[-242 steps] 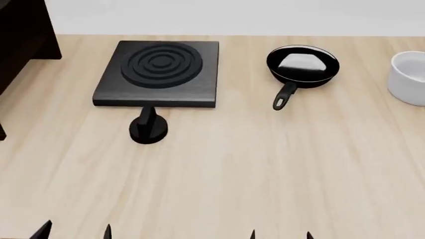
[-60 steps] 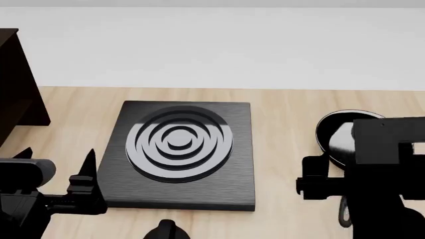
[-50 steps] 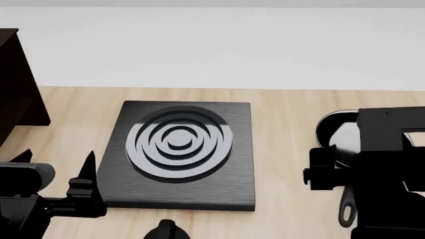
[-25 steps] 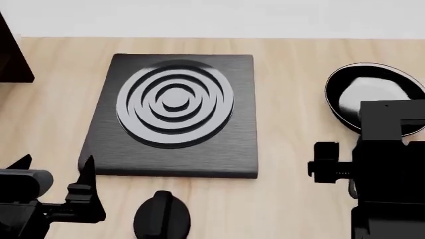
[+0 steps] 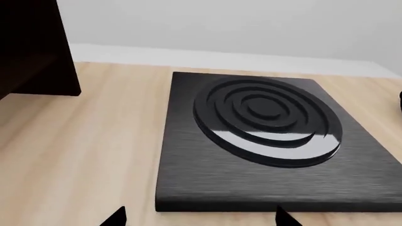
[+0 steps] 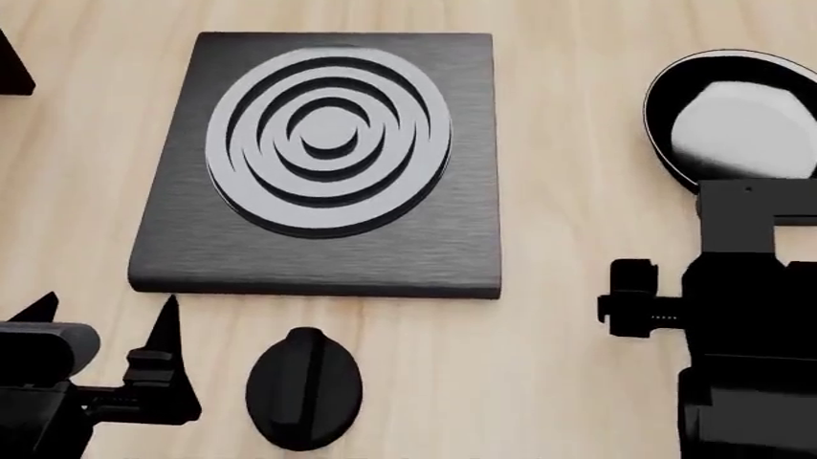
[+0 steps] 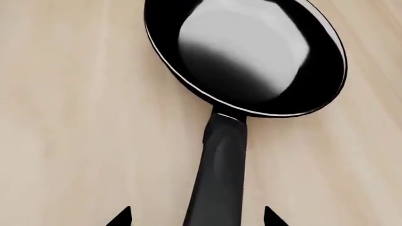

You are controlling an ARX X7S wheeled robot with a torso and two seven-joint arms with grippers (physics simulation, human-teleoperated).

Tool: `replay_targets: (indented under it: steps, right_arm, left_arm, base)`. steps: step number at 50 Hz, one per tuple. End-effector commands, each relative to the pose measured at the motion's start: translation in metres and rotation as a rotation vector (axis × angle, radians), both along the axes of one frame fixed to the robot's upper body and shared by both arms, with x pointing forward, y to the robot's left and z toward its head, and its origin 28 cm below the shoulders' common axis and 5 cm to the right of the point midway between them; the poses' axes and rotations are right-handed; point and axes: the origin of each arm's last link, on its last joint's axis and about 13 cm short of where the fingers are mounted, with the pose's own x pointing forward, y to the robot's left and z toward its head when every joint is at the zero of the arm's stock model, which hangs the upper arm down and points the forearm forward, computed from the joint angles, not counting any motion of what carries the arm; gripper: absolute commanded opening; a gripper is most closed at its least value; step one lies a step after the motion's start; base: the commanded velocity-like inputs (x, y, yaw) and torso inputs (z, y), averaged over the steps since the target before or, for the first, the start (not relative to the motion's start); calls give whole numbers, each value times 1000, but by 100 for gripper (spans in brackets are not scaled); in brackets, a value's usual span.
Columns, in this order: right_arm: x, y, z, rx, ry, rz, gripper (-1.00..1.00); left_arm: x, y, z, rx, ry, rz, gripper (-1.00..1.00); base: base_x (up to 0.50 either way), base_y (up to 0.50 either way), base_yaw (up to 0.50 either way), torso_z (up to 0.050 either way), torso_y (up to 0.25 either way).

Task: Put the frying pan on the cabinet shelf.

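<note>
- One bench (image 6: 549,316) of pale wood carries everything in view.
- One cabinet shelf (image 5: 31,47), made of very dark boards, stands at the far left of the bench, well apart from the pan. The left wrist view shows one corner of it, and the head view only a sliver at its left edge.
- One square black hob plate (image 6: 320,163) with grey rings lies in the middle of the bench, between the shelf and the pan.
- Two arms show in the head view. The left gripper (image 6: 109,311) hovers near the front left corner of the hob plate with its jaws apart and nothing between them.
- The right gripper (image 7: 196,217) hangs over the pan's handle; its jaws stand apart, one tip on each side of the handle, not yet clamped on it.
- One frying pan (image 7: 251,52) sits flat on the bench to the right of the hob plate, with its handle (image 7: 220,174) pointing back toward the robot.
- One small round knob (image 6: 304,387) lies on the bench just in front of the hob plate.
- The step in hand looks like the approach to grasp the pan. The next move likely calls for lowering the right jaws around the handle and closing them firmly, since the pan's weight sits off to one end. After that comes a lift and a long carry left, clear of the hob plate, to the shelf.
</note>
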Motion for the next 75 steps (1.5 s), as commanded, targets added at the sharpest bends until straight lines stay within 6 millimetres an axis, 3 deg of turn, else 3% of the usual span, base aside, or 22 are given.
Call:
replay_targets:
  steps: [1,10,11,23,44,55,63,75]
  right_arm:
    - [8,-3,-1,17,11,-23,100]
    - [7,-3,-6,38,2,-19,100]
    - [7,-3,-6,40,1,-18,-100]
    - [-3,-2,5,85,-38,-18,-100]
    - [-28,-5,59,14,-210,5,-100]
    - [-40,8,87,-29,-293,70,-100]
    - [-51,25,113,-71,-359,208,-100]
    - [-70,55,144,-58,-424,413,-100]
  left_arm:
    - [1,1,0,-6,-15,3,100]
    - [-1,0,5,-2,-20,8,100]
    - [-1,0,5,-2,-19,8,100]
    - [-2,1,4,-8,-17,13,100]
    - [2,-1,8,-13,-24,13,100]
    - [4,0,10,-16,-22,21,100]
    - [7,4,22,-24,-21,30,100]
    - [1,4,66,-38,-38,-12,100]
  base:
    - [0,4,-5,0,0]
    - [0,2,-2,0,-2]
    - [0,0,-5,0,0]
    - [0,2,-2,0,-2]
    - [0,2,-2,0,0]
    - [0,2,-3,0,0]
    - [0,2,-2,0,0]
    - [0,2,-2,0,-1]
